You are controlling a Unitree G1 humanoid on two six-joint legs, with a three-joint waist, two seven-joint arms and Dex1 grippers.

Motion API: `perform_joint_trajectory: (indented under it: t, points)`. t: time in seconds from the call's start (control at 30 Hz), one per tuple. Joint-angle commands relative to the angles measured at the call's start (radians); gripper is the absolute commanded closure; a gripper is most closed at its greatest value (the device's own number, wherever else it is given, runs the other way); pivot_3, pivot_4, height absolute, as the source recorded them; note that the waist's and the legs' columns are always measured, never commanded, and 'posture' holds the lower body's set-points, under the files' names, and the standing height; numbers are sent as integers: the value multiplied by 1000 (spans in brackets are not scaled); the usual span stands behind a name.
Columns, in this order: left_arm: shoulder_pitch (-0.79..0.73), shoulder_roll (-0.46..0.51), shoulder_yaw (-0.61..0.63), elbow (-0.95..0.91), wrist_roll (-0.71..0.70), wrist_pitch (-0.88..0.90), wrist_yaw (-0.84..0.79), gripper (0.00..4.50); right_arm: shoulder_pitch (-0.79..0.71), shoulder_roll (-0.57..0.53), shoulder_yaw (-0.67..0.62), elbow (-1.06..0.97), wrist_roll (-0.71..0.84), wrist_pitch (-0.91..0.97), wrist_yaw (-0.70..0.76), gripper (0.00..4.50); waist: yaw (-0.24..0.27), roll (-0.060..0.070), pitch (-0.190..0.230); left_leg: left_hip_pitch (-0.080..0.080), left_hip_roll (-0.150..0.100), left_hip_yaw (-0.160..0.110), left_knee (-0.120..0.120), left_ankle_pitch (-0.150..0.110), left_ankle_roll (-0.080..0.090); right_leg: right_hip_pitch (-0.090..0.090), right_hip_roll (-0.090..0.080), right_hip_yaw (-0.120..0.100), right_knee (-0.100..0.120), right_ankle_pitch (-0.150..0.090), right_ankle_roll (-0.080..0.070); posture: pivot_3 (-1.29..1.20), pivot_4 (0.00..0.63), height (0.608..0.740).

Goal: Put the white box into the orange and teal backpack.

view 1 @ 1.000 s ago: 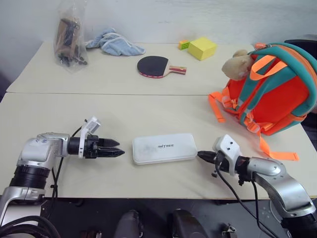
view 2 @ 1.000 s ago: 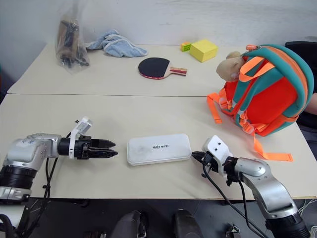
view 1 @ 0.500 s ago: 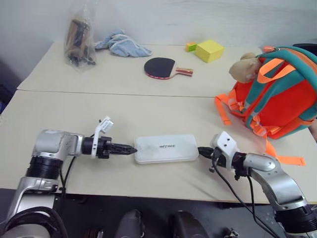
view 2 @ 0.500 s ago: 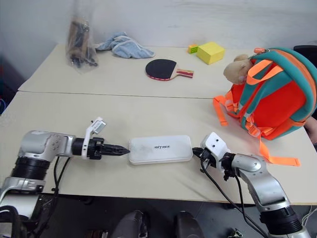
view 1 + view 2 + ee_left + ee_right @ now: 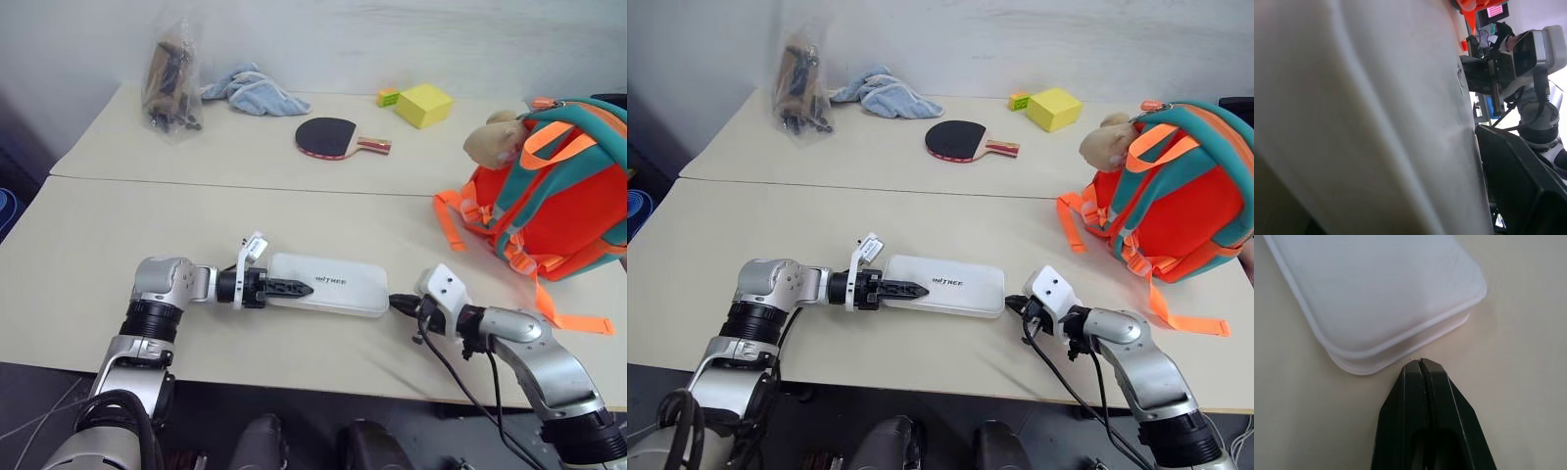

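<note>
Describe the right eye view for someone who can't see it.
A flat white box lies on a beige table between two robot arms: the left tool reaches over its end, the shut right tool sits at the other end. An orange and teal backpack stands at the right.

Backpack (image 5: 563, 191) cut off at right edge, box (image 5: 333, 286) lettering too small to read, bag (image 5: 172, 76) contents unclear

Left gripper (image 5: 294, 289) points right, low and level; right gripper (image 5: 1421, 363) points left, fingers pressed together.
</note>
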Motion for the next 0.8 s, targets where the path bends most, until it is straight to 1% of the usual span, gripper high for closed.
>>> perform_joint_trajectory:
  t: [0.03, 0.1, 0.13, 0.33, 0.37, 0.43, 0.53, 0.57, 0.6, 0.67, 0.73, 0.8]
  points:
    - [11, 36, -15, -28, -20, 21, -16, 2719, 36, -1, -30, -33, 4, -22, -9, 4500, -5, -2, 1, 0, 0, -1, 0, 0, 0, 0, 0, -1, 0, 0, 0, 0, 150, 740]
    - [11, 51, -14, -42, -34, 30, -19, 3044, 53, 5, -41, -41, 6, -25, -24, 4500, -10, -2, 1, -1, 0, -3, 0, 0, -1, 1, 0, -2, -1, 0, 0, 0, 150, 740]
    - [14, 59, -12, -54, -45, 36, -25, 3093, 62, 8, -46, -46, 7, -25, -32, 4500, -13, -3, 1, -1, 0, -3, 0, 0, -1, 2, 0, -3, -2, 0, 0, 0, 150, 740]
    - [46, 93, 29, -135, -119, 58, -53, 3096, 158, 33, -122, -133, 32, -3, -92, 4500, -16, -3, 2, -2, 1, -7, -3, 2, -3, 1, 1, -6, -4, 0, 0, 0, 150, 740]
    - [45, 83, 67, -144, -138, 64, -39, 3096, 190, 44, -164, -165, 59, 21, -109, 4330, -15, -2, 2, -2, 1, -7, -3, 2, -3, 1, 1, -6, -4, 0, 0, 0, 150, 740]
    - [39, 56, 136, -160, -153, 64, 15, 3096, 250, 67, -265, -237, 129, 73, -138, 3933, -12, -3, 2, -3, 1, -9, -4, 2, -4, 0, 1, -7, -5, 0, 0, 0, 150, 740]
    - [26, 20, 171, -192, -114, 39, 133, 3108, 287, 103, -430, -328, 230, 162, -215, 2997, -12, -2, 2, -6, 1, -11, -3, 3, -4, 0, 1, -10, -6, 0, 0, 0, 150, 740]
    - [10, -5, 215, -187, -118, 44, 181, 3108, 280, 116, -490, -355, 284, 199, -246, 2623, -12, -2, 2, -6, 1, -11, -3, 3, -4, 0, 0, -10, -6, 0, 0, 0, 150, 740]
    - [-10, -24, 263, -181, -132, 57, 216, 3108, 259, 127, -549, -375, 345, 236, -282, 2347, -12, -3, 2, -6, 0, -11, -3, 3, -4, 0, 0, -10, -6, 0, 0, 0, 150, 740]
    - [-39, -46, 335, -197, -166, 82, 259, 3108, 205, 132, -635, -383, 424, 288, -344, 1650, -14, -4, 4, -6, 0, -12, -3, 4, -3, 0, 0, -10, -6, 0, 0, 0, 150, 740]
    - [-57, -43, 393, -238, -223, 115, 254, 3108, 122, 122, -686, -328, 453, 323, -407, 1006, -19, -5, 4, -6, 0, -12, -5, 4, -5, -1, 0, -11, -6, 0, 0, 0, 150, 740]
    - [-67, -37, 430, -267, -266, 140, 249, 3108, 61, 116, -711, -276, 468, 345, -449, 322, -22, -5, 4, -6, 0, -12, -8, 6, -8, -2, 1, -11, -6, 0, 0, 0, 150, 740]
